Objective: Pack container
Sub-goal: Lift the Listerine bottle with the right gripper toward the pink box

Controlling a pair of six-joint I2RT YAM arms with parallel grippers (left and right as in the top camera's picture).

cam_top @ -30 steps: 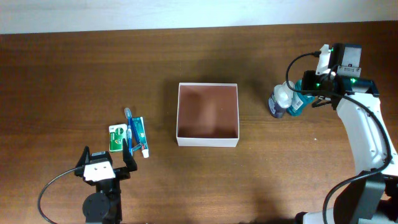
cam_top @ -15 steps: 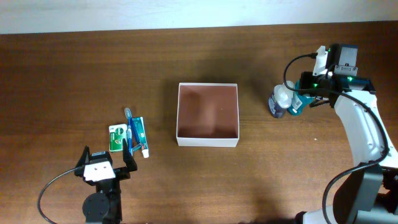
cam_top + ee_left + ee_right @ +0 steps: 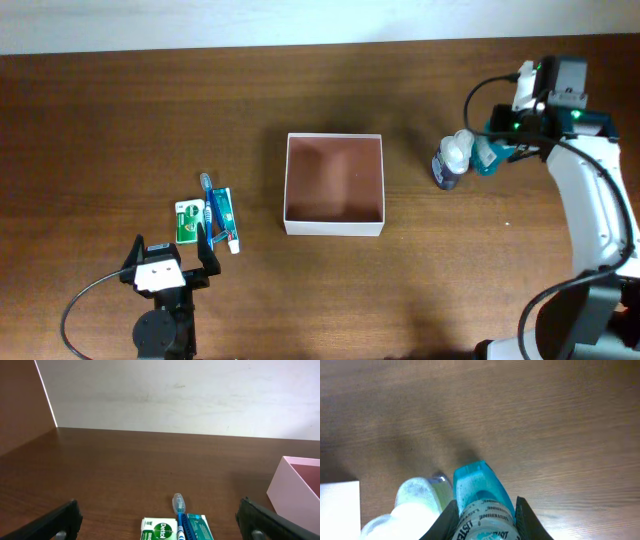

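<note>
Right hand [image 3: 489, 152] has pulled the mouthwash bottle [image 3: 479, 491] farther right of container [image 3: 334, 228].

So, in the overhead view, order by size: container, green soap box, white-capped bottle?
The container, clearly largest.
The green soap box and the white-capped bottle look alike; the bottle's top is nearer the camera, so no ranking.

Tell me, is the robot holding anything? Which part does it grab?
Yes. The right gripper pinches the blue mouthwash bottle by its capped end, one finger on each side. The left gripper holds nothing.
</note>
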